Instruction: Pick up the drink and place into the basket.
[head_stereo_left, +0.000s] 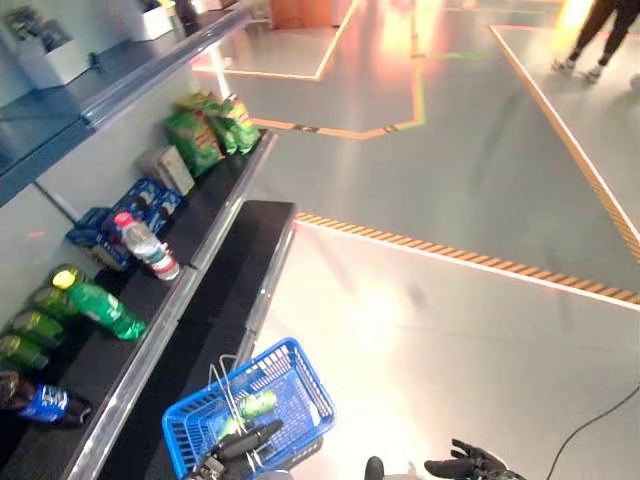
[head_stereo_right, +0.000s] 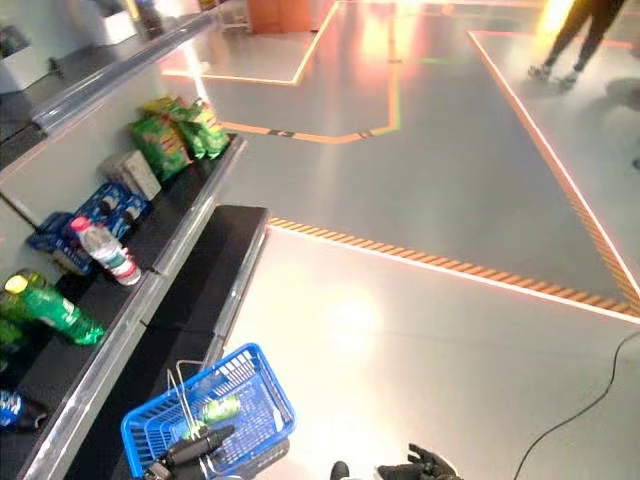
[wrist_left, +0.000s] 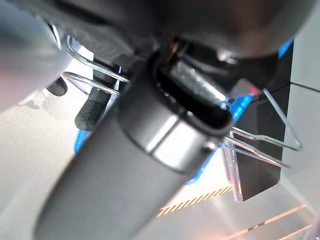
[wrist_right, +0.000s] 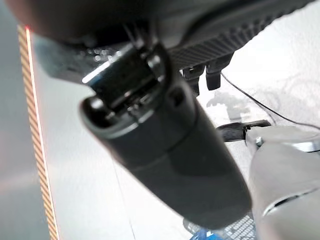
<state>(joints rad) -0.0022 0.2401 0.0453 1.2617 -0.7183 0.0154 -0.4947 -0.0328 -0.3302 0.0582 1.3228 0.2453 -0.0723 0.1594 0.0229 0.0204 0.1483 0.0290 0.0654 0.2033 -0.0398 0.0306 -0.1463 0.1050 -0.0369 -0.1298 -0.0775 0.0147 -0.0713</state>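
Left hand (head_stereo_left: 245, 443) curled round blue basket (head_stereo_left: 300, 385) handles; green drink (head_stereo_left: 258, 403) inside; right hand (head_stereo_left: 470, 463) relaxed, empty; wrist views hide the drink

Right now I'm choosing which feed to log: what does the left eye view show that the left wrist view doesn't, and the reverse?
Only the left eye view shows the shelf with its bottles and snack bags, the green drink lying in the blue basket, the right hand and a person's legs. Only the left wrist view shows the left hand's thumb close up against the wire handles. Both show the basket, its handles, the left hand and the striped floor line.
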